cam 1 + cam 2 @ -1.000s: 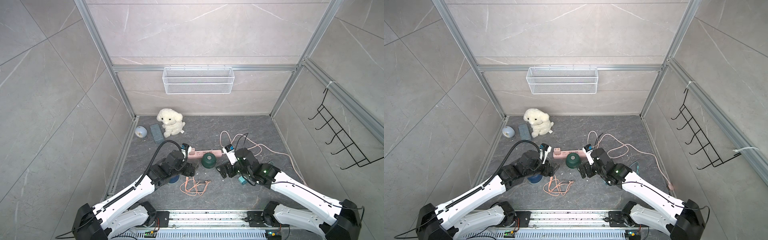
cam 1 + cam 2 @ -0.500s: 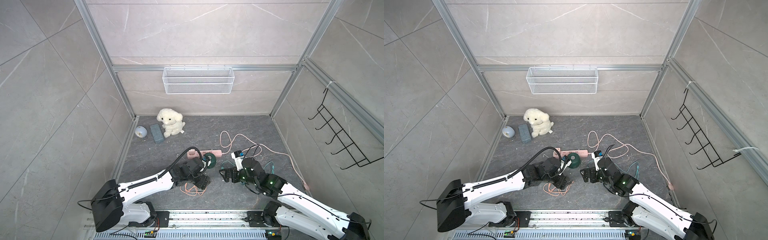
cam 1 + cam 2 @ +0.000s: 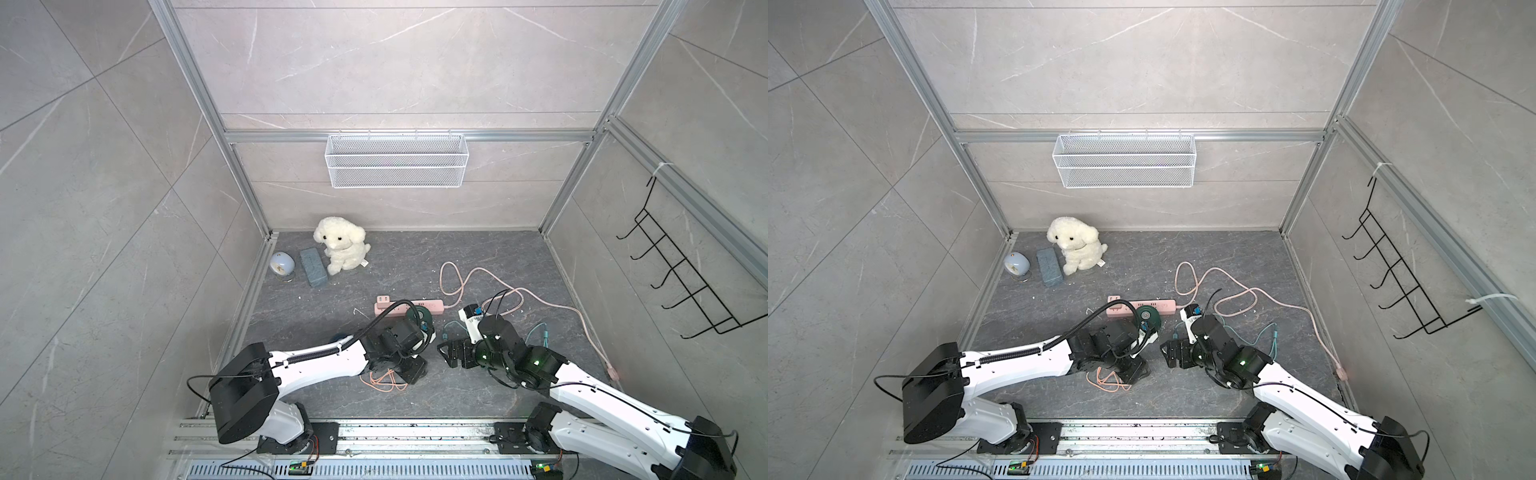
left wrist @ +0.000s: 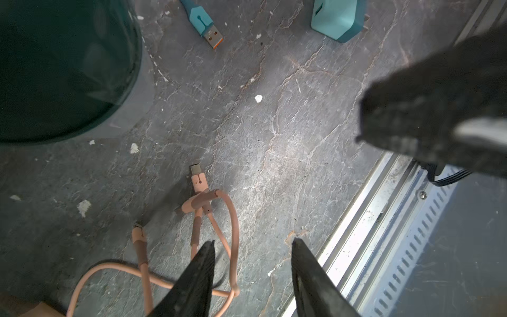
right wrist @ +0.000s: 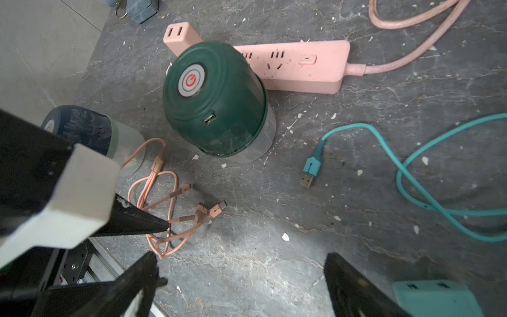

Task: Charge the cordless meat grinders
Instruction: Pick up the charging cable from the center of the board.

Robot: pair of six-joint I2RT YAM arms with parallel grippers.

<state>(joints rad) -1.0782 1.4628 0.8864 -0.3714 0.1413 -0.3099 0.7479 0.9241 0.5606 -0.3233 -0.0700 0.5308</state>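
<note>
The dark green meat grinder point(image 5: 216, 101) stands against the pink power strip point(image 5: 296, 66), its side port facing the front; both top views show it point(image 3: 419, 318) point(image 3: 1148, 318). The navy grinder point(image 5: 79, 129) stands to its left, mostly hidden by my left arm. My left gripper point(image 4: 252, 241) hovers low over the tangled orange cable point(image 4: 197, 197). Its jaws are apart, with one loop strand lying between them, untouched. My right gripper point(image 5: 244, 263) is wide open over bare floor, right of the left gripper point(image 3: 411, 372).
A teal cable's USB plug point(image 5: 311, 170) and a teal plug cube point(image 5: 436, 299) lie by my right gripper. A pink plug cube point(image 5: 179, 34) sits at the strip's end. A plush dog point(image 3: 340, 249), pale blue ball point(image 3: 282, 264) and grey block point(image 3: 312, 268) are back left.
My left gripper has swung right from beside the navy grinder to above the orange cable, and its jaws have narrowed. My right arm has drawn back slightly toward the front right.
</note>
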